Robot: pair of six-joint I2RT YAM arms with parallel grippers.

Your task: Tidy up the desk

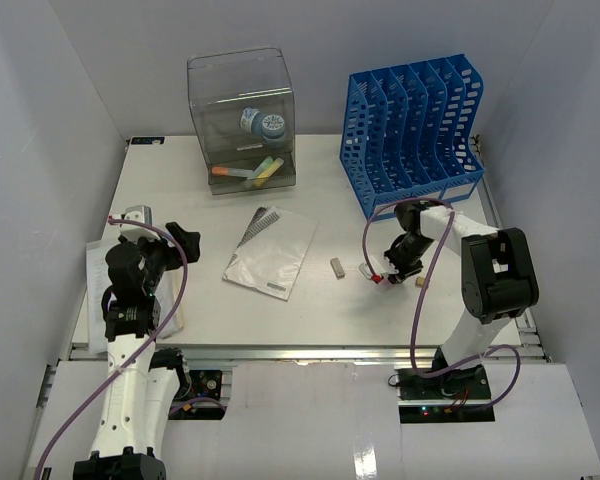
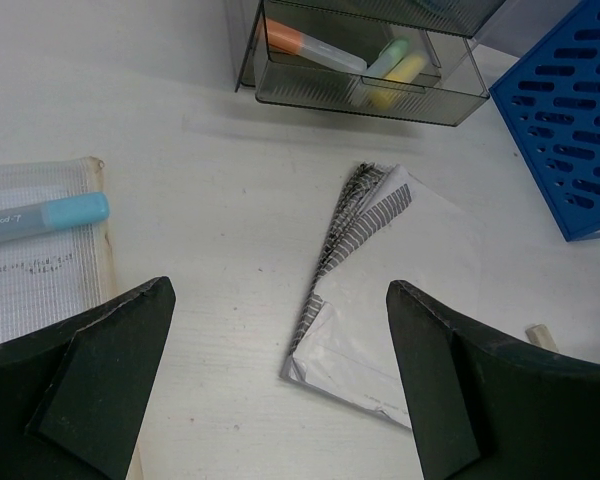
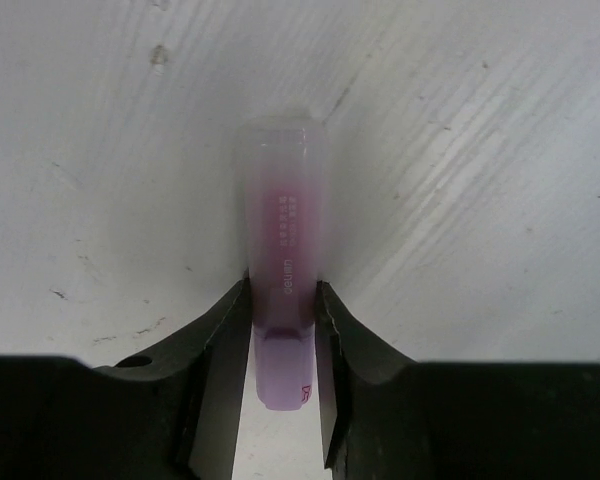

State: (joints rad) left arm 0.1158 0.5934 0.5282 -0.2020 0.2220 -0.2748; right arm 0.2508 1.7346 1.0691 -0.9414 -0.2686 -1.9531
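Note:
On the white desk [image 1: 210,215], my right gripper [image 1: 383,275] is shut on a pink highlighter [image 3: 282,270] right at the desk surface; the jaws press both its sides. The highlighter shows as a small pale tube [image 1: 370,270] in the top view. My left gripper [image 1: 170,243] is open and empty above the left of the desk, its fingers [image 2: 110,370] wide apart. A white plastic bag lies in the middle and also shows in the left wrist view [image 2: 380,290].
A clear drawer box [image 1: 242,122] at the back holds markers [image 2: 390,68] and a tape roll. A blue file rack [image 1: 415,128] stands at back right. A mesh pouch with a blue pen [image 2: 40,218] lies at left. Small erasers [image 1: 337,266] lie near the right gripper.

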